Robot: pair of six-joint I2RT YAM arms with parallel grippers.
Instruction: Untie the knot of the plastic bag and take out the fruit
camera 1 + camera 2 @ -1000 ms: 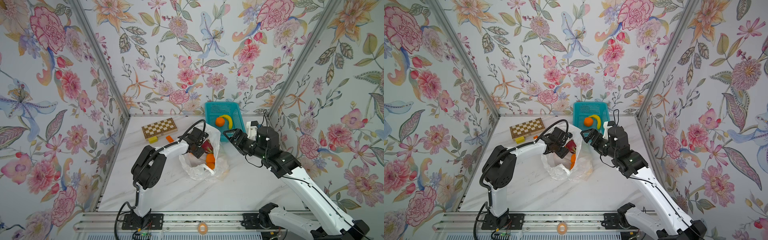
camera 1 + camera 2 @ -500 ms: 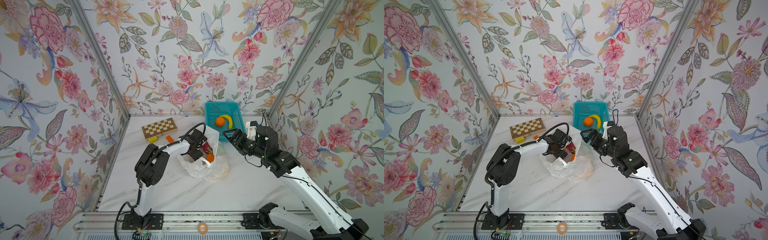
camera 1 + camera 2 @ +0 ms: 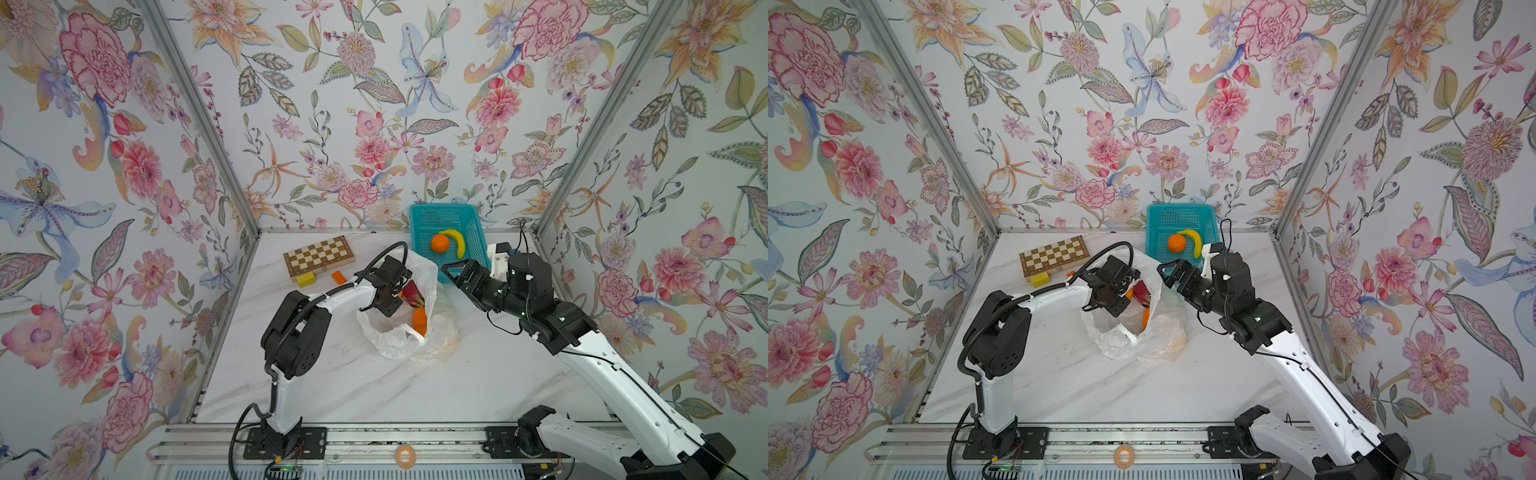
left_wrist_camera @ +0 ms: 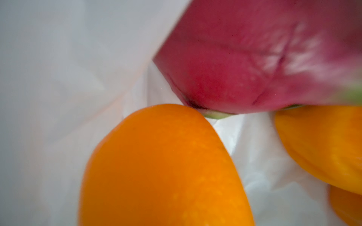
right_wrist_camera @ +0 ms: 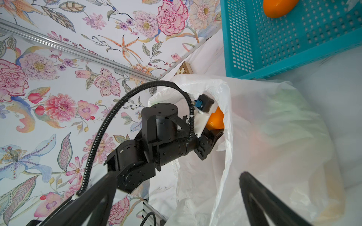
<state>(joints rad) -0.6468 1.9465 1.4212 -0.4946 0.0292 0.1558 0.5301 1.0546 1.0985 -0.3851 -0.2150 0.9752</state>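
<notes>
The plastic bag (image 3: 399, 345) (image 3: 1125, 345) lies open-mouthed at mid-table; the knot is out of view. My left gripper (image 3: 395, 295) reaches into the bag's mouth. In the right wrist view an orange (image 5: 215, 121) sits between its jaws, and that orange (image 4: 162, 166) fills the left wrist view. Beside it lie the pink-red dragon fruit (image 3: 413, 293) (image 4: 244, 58) and another orange (image 3: 419, 322) (image 4: 323, 146). A green shape (image 5: 284, 109) shows faintly through the plastic. My right gripper (image 3: 453, 274) (image 5: 177, 174) hovers open just right of the bag, holding nothing.
A teal basket (image 3: 419, 220) at the back holds an orange (image 3: 439, 243) and a banana (image 3: 455, 241). A chessboard box (image 3: 319, 255), a yellow block (image 3: 305, 279) and an orange block (image 3: 338, 276) lie back left. Floral walls enclose three sides.
The left gripper has pushed a little deeper into the bag and its jaws have narrowed onto an orange. The bag has shifted slightly. The right arm has hardly moved.
</notes>
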